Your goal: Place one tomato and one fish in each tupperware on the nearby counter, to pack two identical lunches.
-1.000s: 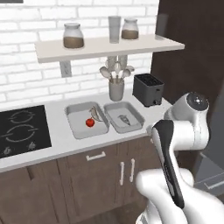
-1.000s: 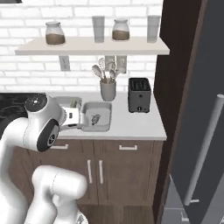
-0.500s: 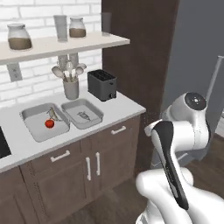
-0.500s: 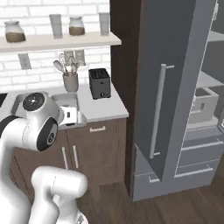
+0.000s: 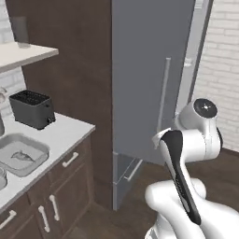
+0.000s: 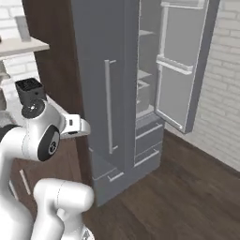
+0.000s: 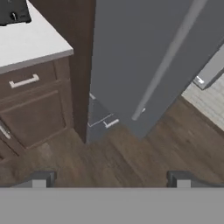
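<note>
Here, at the far left edge of the left base view, a tupperware (image 5: pixel 23 154) lies on the counter (image 5: pixel 70 128) with a fish (image 5: pixel 21 157) in it. Just above it, in the left middle of the frame, the toaster (image 5: pixel 31 108) stands on the counter under the shelf (image 5: pixel 23 53) at upper left. The drawer fronts (image 5: pixel 65 182) fill the lower left. In the centre stands the tall grey fridge (image 5: pixel 149 79), its door handle running down the middle; the arm (image 5: pixel 186 154) rises at lower right. In the right base view the fridge door (image 6: pixel 180 61) hangs open at upper right. In the hand view the gripper (image 7: pixel 111 179) sits at the bottom centre over the wooden floor (image 7: pixel 144 153), jaws spread wide and holding nothing.
</note>
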